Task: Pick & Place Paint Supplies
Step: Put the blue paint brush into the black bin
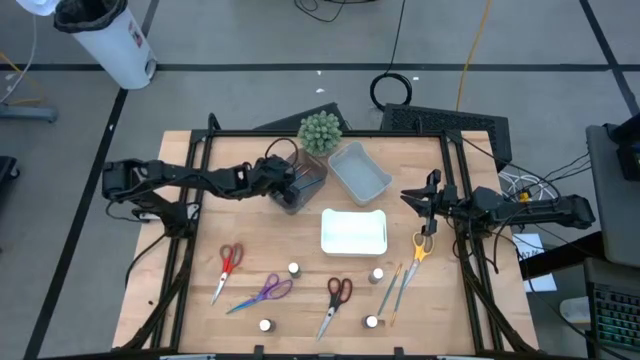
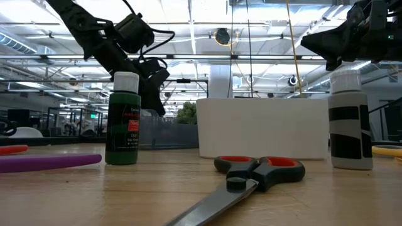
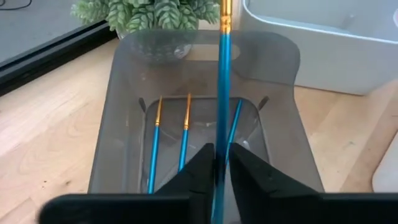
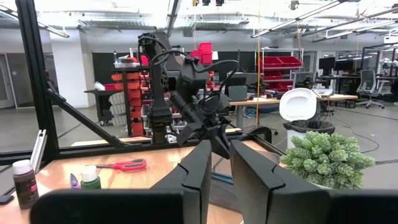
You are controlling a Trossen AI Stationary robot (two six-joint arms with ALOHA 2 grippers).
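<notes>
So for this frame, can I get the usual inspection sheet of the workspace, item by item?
Surface: wooden table, bare between items.
Job's things: blue brush between the left gripper's fingers over the dark tray, three blue brushes lying inside; four scissors and four bottles on the table front; two brushes near the right front.
Clutter: green plant, blue-grey tray, white tray.
Grippers: left gripper over the dark tray, narrowly parted around the brush; right gripper waits at the right side, nothing held.
Cables: black coil and yellow cord on the floor.
Surroundings: white bin, workshop shelving; no person seen.
</notes>
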